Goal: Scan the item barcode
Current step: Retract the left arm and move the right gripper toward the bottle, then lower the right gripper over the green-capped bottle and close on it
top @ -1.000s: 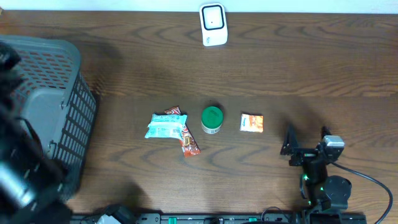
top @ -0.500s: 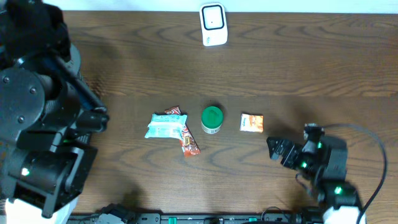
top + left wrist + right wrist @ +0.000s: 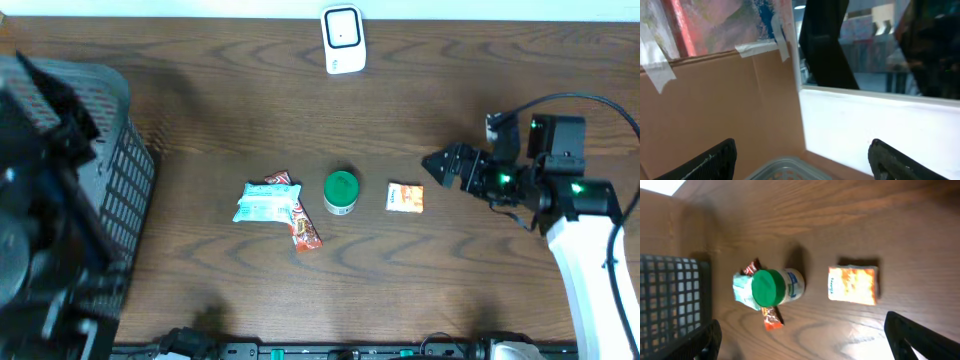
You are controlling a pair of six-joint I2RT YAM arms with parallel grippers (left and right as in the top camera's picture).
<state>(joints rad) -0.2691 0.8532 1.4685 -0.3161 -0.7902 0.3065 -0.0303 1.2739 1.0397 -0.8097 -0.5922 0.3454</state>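
Four items lie in a loose row at the middle of the table (image 3: pixel 520 80), and neither gripper holds any of them. Starting from the left arm's side, you have a blue packet (image 3: pixel 264 204), a red wrapper (image 3: pixel 303 228), a jar (image 3: pixel 341 192) and an orange packet (image 3: pixel 405 197). The red wrapper pokes out from under the blue packet at its top and lower end, so those two touch. The jar stands lid up (the lid is green) just beside them. The orange packet lies flat, apart from the jar.

Your scanner (image 3: pixel 342 40) stands at the far edge of the table, well apart from the row and roughly in line with the jar.

The right gripper (image 3: pixel 433 167) hovers well above the table, off to the side of the orange packet, on the side away from the jar. Its fingers (image 3: pixel 905 332) are spread wide with nothing between them. From its wrist camera you see the jar and the orange packet on the wood ahead.

The left gripper (image 3: pixel 802 145) is also spread, its fingers (image 3: pixel 710 160) at the lower corners of its wrist view with nothing between them. It faces a cardboard wall (image 3: pixel 715 100), with the rim of the basket (image 3: pixel 110 130) below. Overhead, the left arm is only a dark blur over that basket, so you cannot pick out the gripper there.
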